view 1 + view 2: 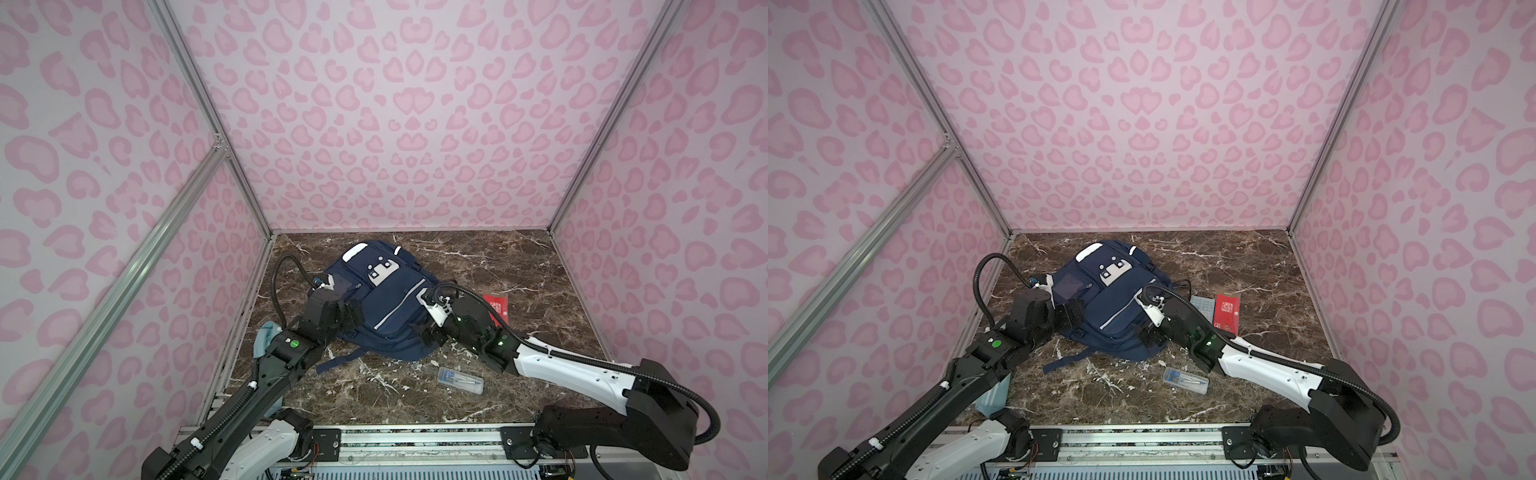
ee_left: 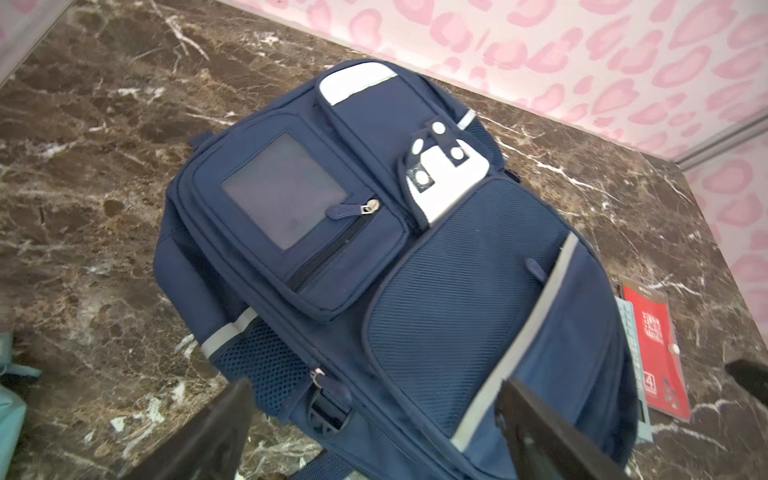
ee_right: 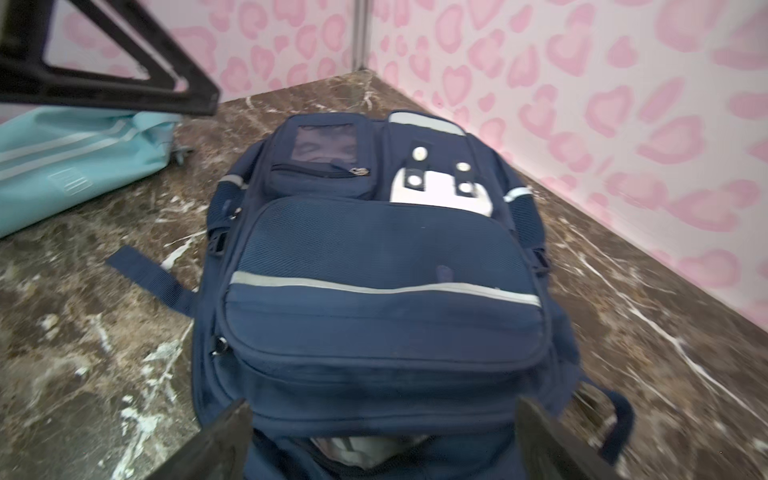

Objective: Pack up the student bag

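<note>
While flat, student bag [image 1: 382, 299] between both jaws.

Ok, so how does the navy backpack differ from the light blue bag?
Colour: the backpack is navy with white patches; the blue bag is pale turquoise with light stripes.
Place: the backpack lies near the middle of the table, pockets up; the blue bag lies at the left edge, partly hidden by the left arm in both top views.
Both are fabric bags lying on the marble.
</note>
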### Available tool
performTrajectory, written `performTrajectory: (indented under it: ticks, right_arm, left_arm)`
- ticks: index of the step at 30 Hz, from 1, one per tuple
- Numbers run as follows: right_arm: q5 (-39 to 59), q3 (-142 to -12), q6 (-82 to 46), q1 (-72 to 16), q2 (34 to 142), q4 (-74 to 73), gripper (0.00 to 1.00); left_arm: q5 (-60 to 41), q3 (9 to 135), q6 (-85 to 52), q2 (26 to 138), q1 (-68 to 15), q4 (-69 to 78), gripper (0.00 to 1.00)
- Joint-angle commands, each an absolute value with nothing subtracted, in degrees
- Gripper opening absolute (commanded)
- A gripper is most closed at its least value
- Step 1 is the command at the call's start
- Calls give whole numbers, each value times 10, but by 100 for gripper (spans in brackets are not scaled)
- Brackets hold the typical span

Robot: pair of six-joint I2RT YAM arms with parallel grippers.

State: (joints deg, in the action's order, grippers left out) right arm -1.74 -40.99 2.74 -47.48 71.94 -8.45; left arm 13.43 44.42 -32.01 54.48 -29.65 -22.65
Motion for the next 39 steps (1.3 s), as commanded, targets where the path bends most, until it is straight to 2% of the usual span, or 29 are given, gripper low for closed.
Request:
performTrajectory:
  ticks: [1,5,8,11,15,16,17,18,20,25,26,27,30,31,34,35,39]
  right_arm:
    - [-119,-404,-83,-438,689,-35,99]
    - [-27,-419,-156,-305,689,39,99]
    - [16,-440,-170,-221,707,87,97]
    - [25,-466,-196,-148,740,132,96]
    - [40,-492,-205,-64,792,168,90]
    - [48,-494,-205,-46,809,168,86]
    - [65,-497,-206,-27,827,167,82]
    - [79,-498,-208,-12,842,163,79]
    - [107,-499,-209,14,878,149,70]
    - [121,-506,-202,31,929,139,67]
    - [133,-502,-204,35,935,133,66]
    - [141,-501,-204,38,940,130,65]
    - [148,-498,-206,42,957,125,63]
    - [152,-494,-211,44,961,121,63]
    - [181,-475,-226,52,965,90,63]
    - [187,-470,-228,52,964,85,63]
    - [184,-461,-221,55,951,86,58]
  left_arm:
    - [104,476,-274,567,-336,-239,95]
    - [74,526,-225,641,-432,-212,95]
    - [-20,542,-244,694,-473,-111,94]
    - [-104,610,-302,798,-497,-40,81]
    - [-97,766,-287,963,-542,-94,71]
    - [-114,807,-300,997,-544,-84,66]
    - [-133,825,-319,1030,-547,-66,56]
    - [-146,842,-329,1059,-550,-57,51]
    - [-143,895,-334,1122,-561,-72,50]
    - [-97,978,-312,1232,-580,-121,49]
    - [-82,985,-311,1245,-580,-127,42]
    - [-70,989,-312,1254,-579,-133,39]
    - [-38,994,-313,1269,-577,-131,38]
    - [-30,1001,-310,1273,-576,-131,34]
    - [-26,1041,-299,1299,-563,-124,35]
    - [-44,1071,-296,1317,-555,-134,42]
    - [-66,1203,-275,1396,-535,-184,54]
